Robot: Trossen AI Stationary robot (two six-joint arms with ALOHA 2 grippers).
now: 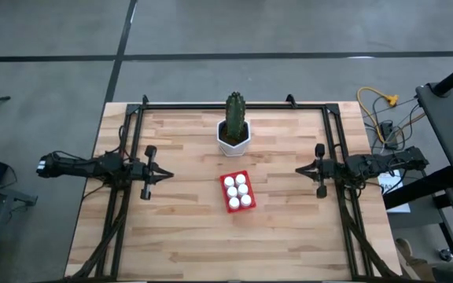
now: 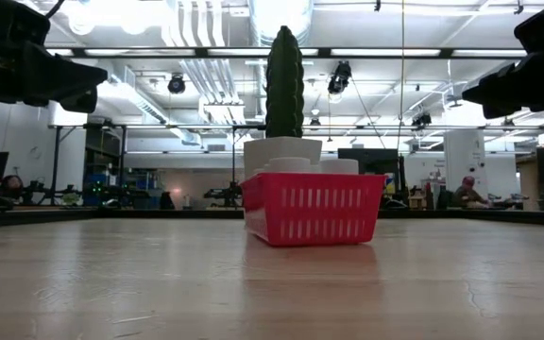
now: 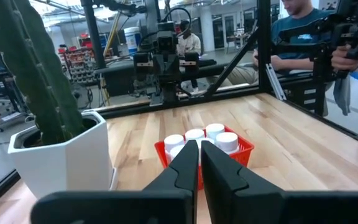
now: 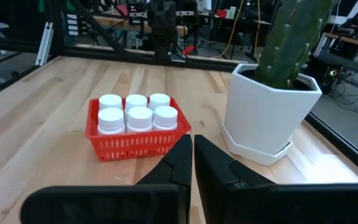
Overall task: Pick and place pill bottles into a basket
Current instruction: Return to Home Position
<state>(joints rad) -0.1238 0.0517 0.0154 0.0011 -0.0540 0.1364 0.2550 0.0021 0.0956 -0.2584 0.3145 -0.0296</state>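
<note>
The red basket (image 1: 237,192) stands on the table's middle, and several white pill bottles (image 1: 237,189) stand upright inside it in two rows. The basket (image 4: 137,138) and bottles (image 4: 135,111) show plainly in the right wrist view, and also in the left wrist view (image 3: 201,140). My left gripper (image 1: 167,176) is shut and empty over the table's left side, pointing toward the basket. My right gripper (image 1: 299,170) is shut and empty over the right side, pointing toward the basket.
A white pot with a tall green cactus (image 1: 233,130) stands just beyond the basket, toward the far edge. A black frame (image 1: 234,105) runs along the table's far, left and right sides. People sit in the room beyond the table.
</note>
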